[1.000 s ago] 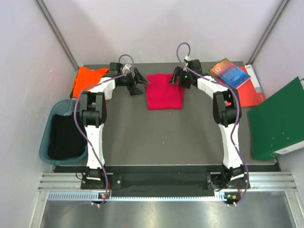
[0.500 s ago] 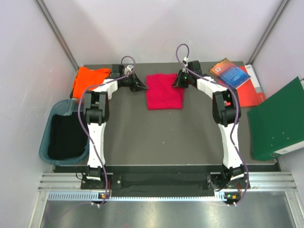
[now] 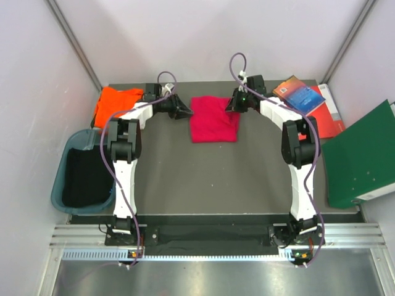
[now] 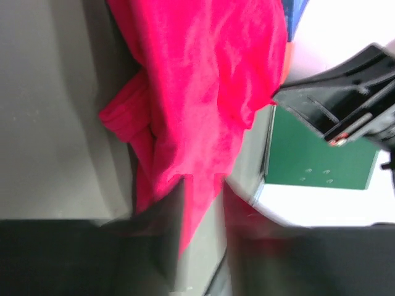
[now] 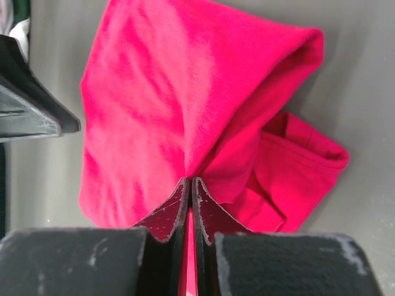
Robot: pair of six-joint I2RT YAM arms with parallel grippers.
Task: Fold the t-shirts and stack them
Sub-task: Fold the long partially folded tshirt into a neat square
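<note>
Crimson-red cloth t-shirt [image 3: 214, 119]: lies crumpled, roughly folded, at the far middle of the dark grey surface [image 3: 210, 179]. Its far edge is raised off the surface between my 2 end effectors. In the right wrist view 1 ribbed hem bunches out at the lower right of the cloth.

Right end effector [image 5: 190, 198]: clenched on the crimson-red cloth t-shirt. The 2 fingers meet tip to tip with a fold of the red cloth pinched between them at the shirt's far right corner.

Left end effector [image 4: 203, 246]: at the shirt's far left corner. A tongue of red cloth hangs down between its 2 fingers, but both fingers are blurred and a narrow gap shows between them. I cannot tell whether it is clamped on the cloth or loose.

Bright orange cloth t-shirt [image 3: 114, 102]: a heap at the far left corner of the surface, behind my left arm, well apart from the red one.

Surroundings: teal plastic bin [image 3: 62, 166] with a black inside, off the left edge. Stiff blue and red books [image 3: 302, 95] at the far right corner. Large green binder [image 3: 361, 157] tilted at the right edge.
</note>
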